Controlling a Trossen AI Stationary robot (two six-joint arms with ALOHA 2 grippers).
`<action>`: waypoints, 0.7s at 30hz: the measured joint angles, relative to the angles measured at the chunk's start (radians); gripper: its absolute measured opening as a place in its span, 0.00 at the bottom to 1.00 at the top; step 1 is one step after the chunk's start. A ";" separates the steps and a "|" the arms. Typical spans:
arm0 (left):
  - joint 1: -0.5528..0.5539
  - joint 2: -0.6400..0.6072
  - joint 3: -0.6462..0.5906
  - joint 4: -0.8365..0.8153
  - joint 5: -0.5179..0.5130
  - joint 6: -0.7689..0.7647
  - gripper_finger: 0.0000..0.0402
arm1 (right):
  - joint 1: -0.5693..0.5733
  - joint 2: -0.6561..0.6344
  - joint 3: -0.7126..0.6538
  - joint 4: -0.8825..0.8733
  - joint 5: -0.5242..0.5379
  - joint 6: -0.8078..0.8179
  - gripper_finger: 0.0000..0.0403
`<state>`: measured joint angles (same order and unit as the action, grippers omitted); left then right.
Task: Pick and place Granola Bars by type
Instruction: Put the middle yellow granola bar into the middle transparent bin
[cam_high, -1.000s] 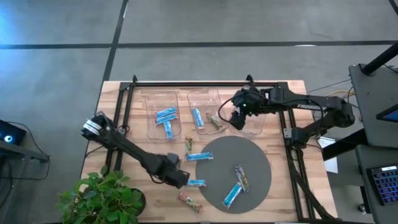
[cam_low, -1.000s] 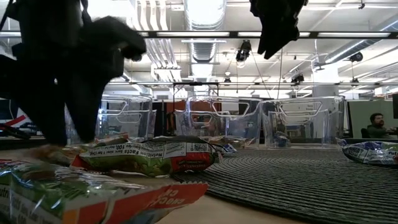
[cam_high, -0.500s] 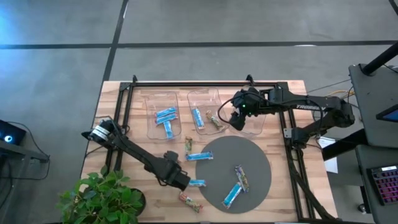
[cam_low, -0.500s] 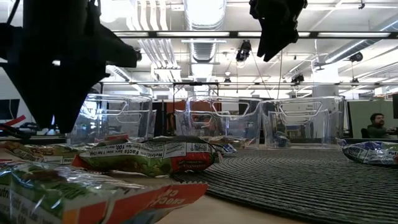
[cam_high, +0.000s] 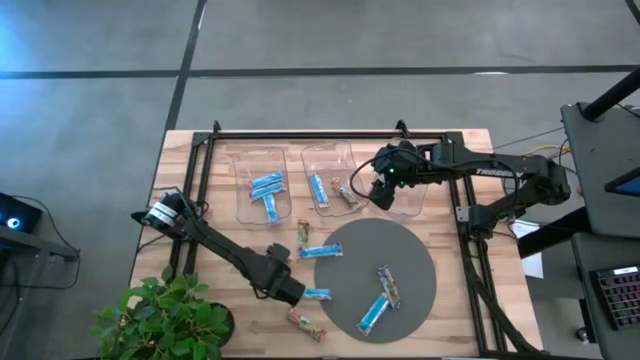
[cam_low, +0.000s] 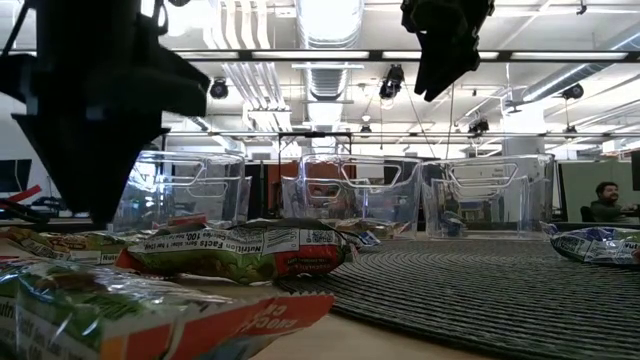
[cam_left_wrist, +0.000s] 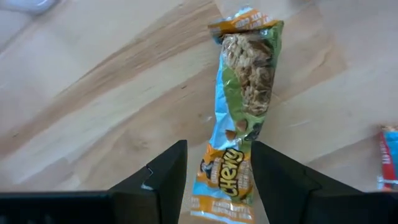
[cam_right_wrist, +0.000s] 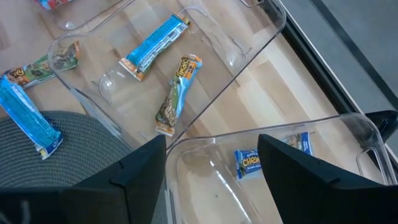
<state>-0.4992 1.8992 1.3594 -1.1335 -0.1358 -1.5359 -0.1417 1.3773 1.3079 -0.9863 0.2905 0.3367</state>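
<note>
in the low view, nearest the camera, a green and orange wrapper (cam_low: 150, 320) is seen lying on the table edge, and behind it a green bar (cam_low: 240, 250) whose white panel reads "nutrition facts". in the left wrist view the left gripper (cam_left_wrist: 217, 180) is held with its fingers apart on either side of a green bar (cam_left_wrist: 239, 137) marked "chewy", lying flat on the wood table (cam_left_wrist: 93, 106); no contact is shown. from above, this gripper (cam_high: 290, 293) is placed near the front edge beside a blue bar (cam_high: 317, 294), with the green bar (cam_high: 305, 324) just in front. on the grey mat (cam_high: 420, 260) a blue bar (cam_high: 374, 313) and a multicoloured bar (cam_high: 388, 285) are laid, and another blue bar (cam_high: 321, 251) rests across the mat's rim. farther back, three clear bins (cam_high: 258, 190) are set in a row: three blue bars (cam_high: 266, 185) are held in the left one, a blue bar (cam_right_wrist: 152, 46) and a "chewy" bar (cam_right_wrist: 177, 93) in the middle one, and a small blue "chewy" bar (cam_right_wrist: 250, 163) in the right one. the right gripper (cam_high: 372, 192) is held above the right bin with fingers (cam_right_wrist: 292, 174) spread and nothing between them. beyond the table a seated person (cam_low: 603, 203) is seen.
</note>
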 joint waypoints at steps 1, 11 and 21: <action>0.000 0.000 -0.013 0.018 0.005 0.011 0.40 | 0.000 0.000 0.000 0.000 0.000 0.000 0.61; 0.000 0.000 -0.114 0.204 0.049 0.040 0.40 | 0.000 0.000 0.000 0.000 0.000 0.000 0.61; 0.000 -0.005 -0.143 0.250 0.048 0.084 0.37 | 0.000 0.000 -0.001 0.001 0.000 -0.004 0.61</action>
<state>-0.4992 1.8938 1.2164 -0.8837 -0.0881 -1.4521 -0.1417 1.3773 1.3067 -0.9855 0.2905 0.3323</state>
